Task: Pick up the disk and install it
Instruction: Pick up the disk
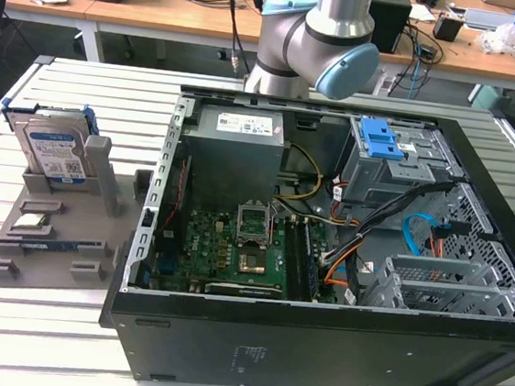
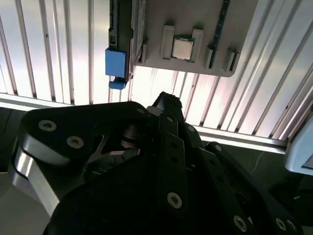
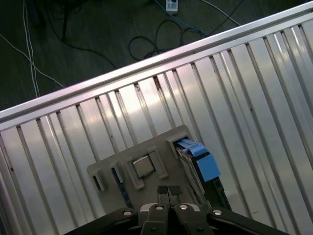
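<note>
The disk [image 1: 55, 149] stands upright on its edge in a slot of the grey holder [image 1: 58, 246], at the exterior view's left; its silver face carries a white-and-blue label inside a blue bracket. In the first wrist view the disk [image 3: 201, 162] appears edge-on from above, and my gripper [image 3: 168, 190] hangs well above the holder [image 3: 112, 164] with its two fingertips pressed together and nothing between them. The second wrist view has the disk's blue bracket [image 2: 116, 62] beyond the dark gripper [image 2: 165, 101].
An open computer case [image 1: 224, 337] fills the exterior view's middle and right, with a blue-latched drive cage [image 1: 383, 140] at its back right. A small square processor chip [image 3: 145, 166] lies on the holder. The slatted metal table [image 1: 40, 336] ends near the holder; cables lie on the floor [image 3: 146, 39].
</note>
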`<state>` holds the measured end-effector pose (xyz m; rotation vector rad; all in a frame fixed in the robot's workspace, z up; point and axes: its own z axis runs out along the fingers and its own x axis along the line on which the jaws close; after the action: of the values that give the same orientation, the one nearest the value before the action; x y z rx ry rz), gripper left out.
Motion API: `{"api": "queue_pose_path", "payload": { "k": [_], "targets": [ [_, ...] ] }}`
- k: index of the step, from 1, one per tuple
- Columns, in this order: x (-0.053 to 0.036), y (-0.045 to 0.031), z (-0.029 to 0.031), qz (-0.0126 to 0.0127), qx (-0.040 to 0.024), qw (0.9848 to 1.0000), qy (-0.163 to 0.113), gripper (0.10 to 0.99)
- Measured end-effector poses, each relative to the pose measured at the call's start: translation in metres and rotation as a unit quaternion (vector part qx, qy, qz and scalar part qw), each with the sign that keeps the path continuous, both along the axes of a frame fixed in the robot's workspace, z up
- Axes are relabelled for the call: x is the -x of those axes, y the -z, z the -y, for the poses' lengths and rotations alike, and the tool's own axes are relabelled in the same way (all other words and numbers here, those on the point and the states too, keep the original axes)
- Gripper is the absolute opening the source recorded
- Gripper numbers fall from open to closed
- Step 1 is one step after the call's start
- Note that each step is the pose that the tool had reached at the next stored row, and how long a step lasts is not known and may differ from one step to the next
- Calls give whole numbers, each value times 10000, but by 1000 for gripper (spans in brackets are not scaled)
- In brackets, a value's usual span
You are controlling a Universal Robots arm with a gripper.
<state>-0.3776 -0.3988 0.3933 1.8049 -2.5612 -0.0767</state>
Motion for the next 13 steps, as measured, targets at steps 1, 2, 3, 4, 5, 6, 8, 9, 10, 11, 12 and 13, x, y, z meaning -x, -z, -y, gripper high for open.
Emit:
{"api": "queue_pose_path", "payload": {
  "k": [1, 2, 3, 4, 5, 6, 8, 9, 10, 11, 12, 13],
  "targets": [
    [0, 0, 0, 0, 0, 10000, -44, 106],
    [0, 0, 0, 0, 0, 10000, -75, 106],
    [0, 0, 0, 0, 0, 9999, -105, 106],
    [0, 0, 0, 0, 0, 9999, -132, 106],
    [0, 0, 0, 0, 0, 9999, -160, 106],
    [0, 0, 0, 0, 0, 9998, -195, 106],
    [0, 0, 0, 0, 0, 9994, -341, 106],
    [0, 0, 0, 0, 0, 9993, -386, 106],
    [0, 0, 0, 0, 0, 9991, -422, 106],
    [0, 0, 0, 0, 0, 9989, -459, 106],
    [0, 0, 0, 0, 0, 9988, -493, 106],
    [0, 0, 0, 0, 0, 9986, -532, 106]
  ]
}}
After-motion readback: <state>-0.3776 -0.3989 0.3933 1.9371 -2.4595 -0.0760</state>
